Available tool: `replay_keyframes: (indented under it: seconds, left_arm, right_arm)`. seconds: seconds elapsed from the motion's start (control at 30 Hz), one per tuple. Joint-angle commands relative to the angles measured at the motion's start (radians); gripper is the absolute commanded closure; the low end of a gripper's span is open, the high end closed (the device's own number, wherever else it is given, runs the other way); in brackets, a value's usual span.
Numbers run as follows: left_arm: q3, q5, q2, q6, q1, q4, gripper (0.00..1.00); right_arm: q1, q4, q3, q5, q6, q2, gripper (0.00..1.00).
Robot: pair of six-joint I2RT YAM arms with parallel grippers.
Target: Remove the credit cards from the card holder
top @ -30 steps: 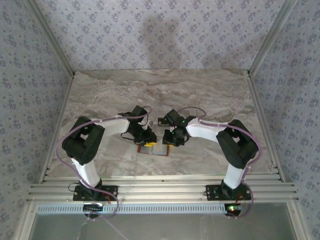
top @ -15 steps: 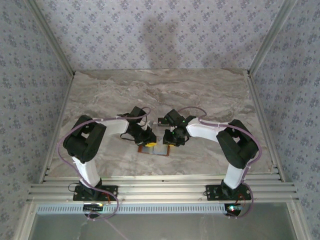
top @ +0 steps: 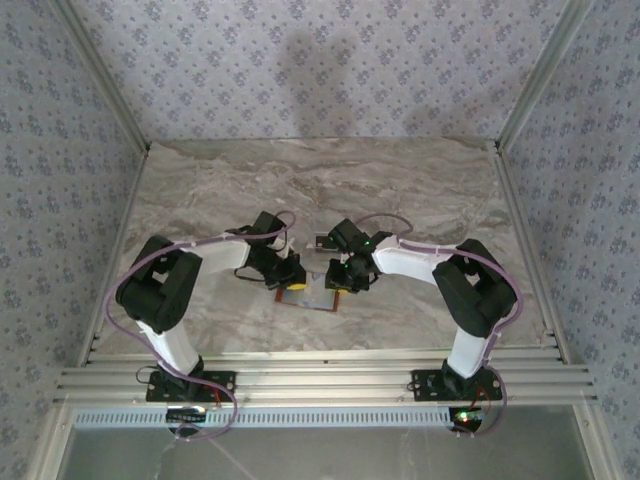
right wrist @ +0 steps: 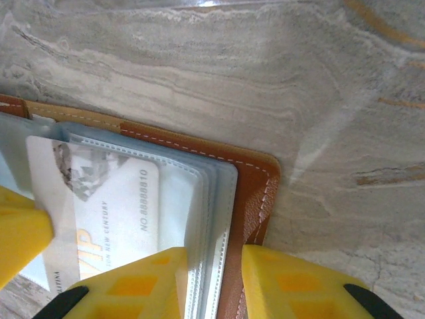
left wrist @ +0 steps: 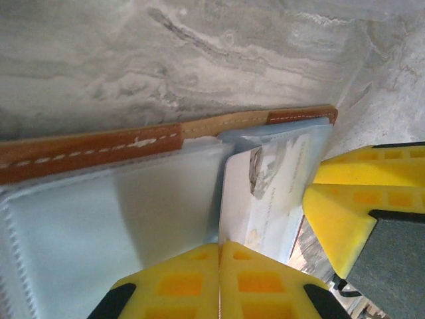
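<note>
**Marbled table (top: pixel 430 190), papered walls: whitish credit card (right wrist: pixel 99 212) closest to the left gripper (top: pixel 293 284)**

Found the card holder (top: pixel 310 299) open flat near the table's front middle, orange-brown cover down and clear sleeves (left wrist: pixel 113 219) up, between the two grippers. Saw the left gripper fully closed, tips meeting at the fold, just beside the card's inner side. Could not tell of any thin leaf pinched there. Saw the right gripper (right wrist: pixel 214 266) part open, one finger on the sleeves and the other at the leather border, astride the holder's outer edge. Judged that a hold-down rather than a grasp of any card. Noted the card lying in the right-hand sleeve stack, long axis running front to back, one long side toward the fold. Judged the left arm nearer that side, and a draw across that axis, away from the right gripper, the likely way out.
</note>
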Motion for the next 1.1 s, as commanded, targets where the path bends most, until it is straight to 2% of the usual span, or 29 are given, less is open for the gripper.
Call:
replay_keyframes:
  seconds: [0.0, 0.33, 0.6, 0.8, 1.07]
  left_arm:
    - [-0.003, -0.027, -0.052, 0.046, 0.009, -0.062, 0.92]
    - [0.031, 0.073, -0.037, 0.061, -0.011, -0.04, 0.87]
    - [0.049, 0.076, 0.002, 0.048, -0.049, -0.023, 0.84]
    - [0.053, 0.05, -0.003, 0.045, -0.053, -0.025, 0.89]
    - [0.105, -0.078, -0.075, 0.123, -0.053, -0.193, 0.95]
  right_arm:
    - [-0.004, -0.062, 0.007, 0.04, -0.008, -0.002, 0.7]
    - [0.006, -0.047, 0.019, 0.026, -0.005, 0.014, 0.7]
    - [0.016, -0.042, 0.027, 0.02, -0.003, 0.03, 0.71]
    - [0.016, -0.048, 0.029, 0.019, -0.008, 0.032, 0.71]
    - [0.012, -0.062, 0.023, 0.028, -0.012, 0.011, 0.72]
